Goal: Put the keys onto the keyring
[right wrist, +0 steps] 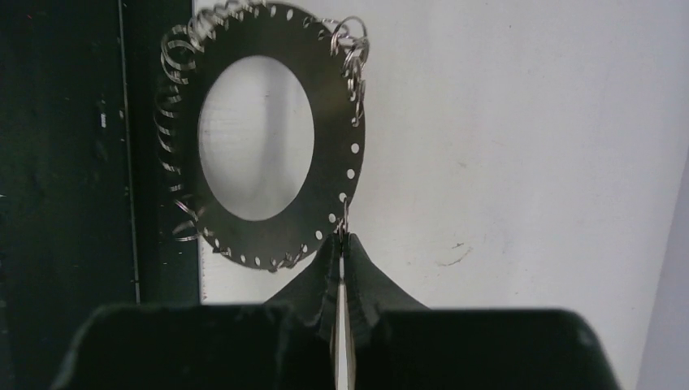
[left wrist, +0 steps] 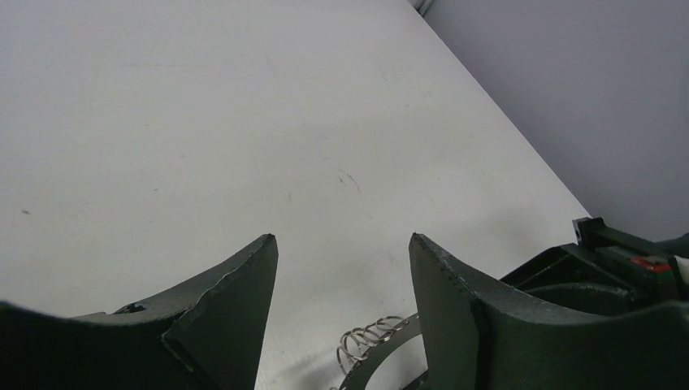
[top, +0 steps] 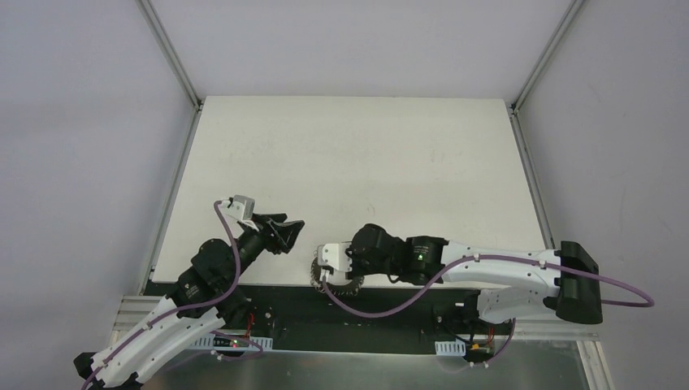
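Note:
The keyring (right wrist: 329,89) is a flat silvery-grey disc with a wide hole, small rim holes and many thin wire loops. My right gripper (right wrist: 341,239) is shut on one wire loop at its rim and holds it over the table's near edge. In the top view the keyring (top: 318,277) shows under my right gripper (top: 338,273). My left gripper (left wrist: 343,240) is open and empty, just left of the keyring (left wrist: 380,348), whose edge shows between the jaws. In the top view my left gripper (top: 290,234) points to the back right, past the ring. The keys are not in view.
The white table (top: 349,162) is bounded by metal frame rails (top: 171,49) at left and right. A dark gap (top: 382,313) runs along its near edge, under part of the ring. Purple cables (top: 382,305) loop by the arm bases.

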Controlling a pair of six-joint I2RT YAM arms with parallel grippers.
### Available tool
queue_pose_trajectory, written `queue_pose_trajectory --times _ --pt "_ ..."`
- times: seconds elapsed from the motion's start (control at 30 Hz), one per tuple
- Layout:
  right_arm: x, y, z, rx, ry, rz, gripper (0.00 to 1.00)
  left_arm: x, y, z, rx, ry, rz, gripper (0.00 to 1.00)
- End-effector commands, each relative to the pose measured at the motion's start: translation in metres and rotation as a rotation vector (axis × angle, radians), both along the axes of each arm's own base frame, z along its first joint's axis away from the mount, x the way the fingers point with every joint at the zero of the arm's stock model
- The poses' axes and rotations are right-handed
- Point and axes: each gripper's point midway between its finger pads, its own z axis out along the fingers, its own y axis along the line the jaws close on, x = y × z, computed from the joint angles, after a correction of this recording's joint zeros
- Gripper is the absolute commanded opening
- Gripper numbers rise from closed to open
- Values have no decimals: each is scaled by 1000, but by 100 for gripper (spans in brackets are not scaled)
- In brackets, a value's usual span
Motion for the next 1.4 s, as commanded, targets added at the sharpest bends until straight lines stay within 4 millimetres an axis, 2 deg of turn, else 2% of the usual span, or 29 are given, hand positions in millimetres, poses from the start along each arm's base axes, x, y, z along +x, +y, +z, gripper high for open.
queue_pose_trajectory --times 0.0,0.2,0.4,0.7,0.9,1.03,1.37 --pt "-13 -2 40 119 149 -84 0 -11 -23 32 -75 -75 -130 60" --pt "-22 -8 74 181 291 -170 0 -29 -50 59 -91 -66 -308 59" --pt "-29 -12 94 199 428 -223 0 -57 -79 80 -90 -84 -539 59" --pt "-29 -13 107 248 463 -236 0 -65 -101 77 -79 -62 -667 60" --pt "-36 -20 133 323 480 -206 0 -67 -107 74 -85 -87 -704 59" --pt "-43 -22 149 348 516 -176 0 -75 -114 80 -110 -143 -773 59" --pt "-46 -16 183 416 552 -155 0 -89 -130 88 -130 -204 -925 55"
